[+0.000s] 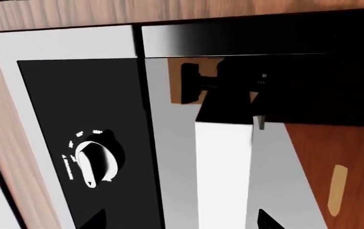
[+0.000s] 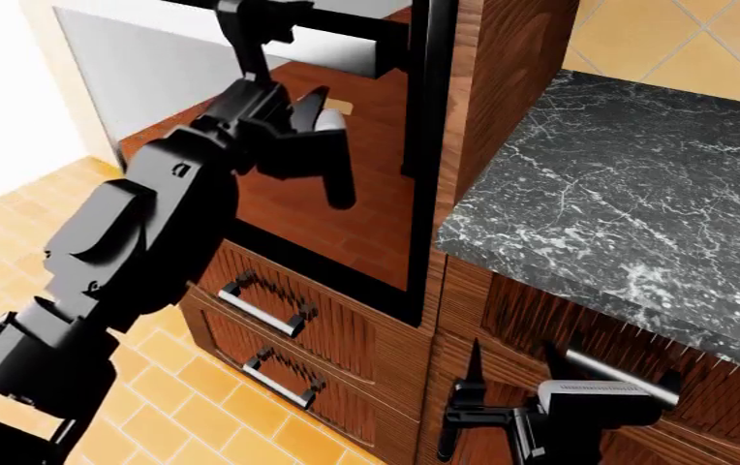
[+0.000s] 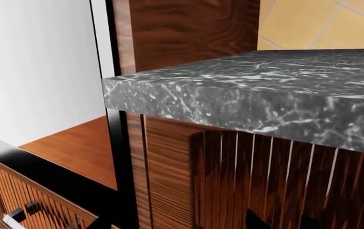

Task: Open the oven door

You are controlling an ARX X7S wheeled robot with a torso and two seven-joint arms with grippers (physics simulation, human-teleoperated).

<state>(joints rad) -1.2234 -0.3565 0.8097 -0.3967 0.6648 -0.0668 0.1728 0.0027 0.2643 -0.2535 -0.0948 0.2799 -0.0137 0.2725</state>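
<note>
Where the left wrist camera looks, one white knob (image 1: 95,163) sits on a black panel beside the oven door (image 1: 188,157), whose glass mirrors a dark gripper. From the head, the left gripper (image 2: 324,160) hangs before that door, jaws unclear; two drawer handles (image 2: 264,308) lie below; the right gripper (image 2: 500,412) stands spread. Right wrist: one marble countertop (image 3: 252,100).

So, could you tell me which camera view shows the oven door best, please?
The head view: the oven door shows nearly whole, with the left gripper in front. The left wrist view shows the door's handle, frame and glass only close up; the right wrist view only part of its glass and black frame.
</note>
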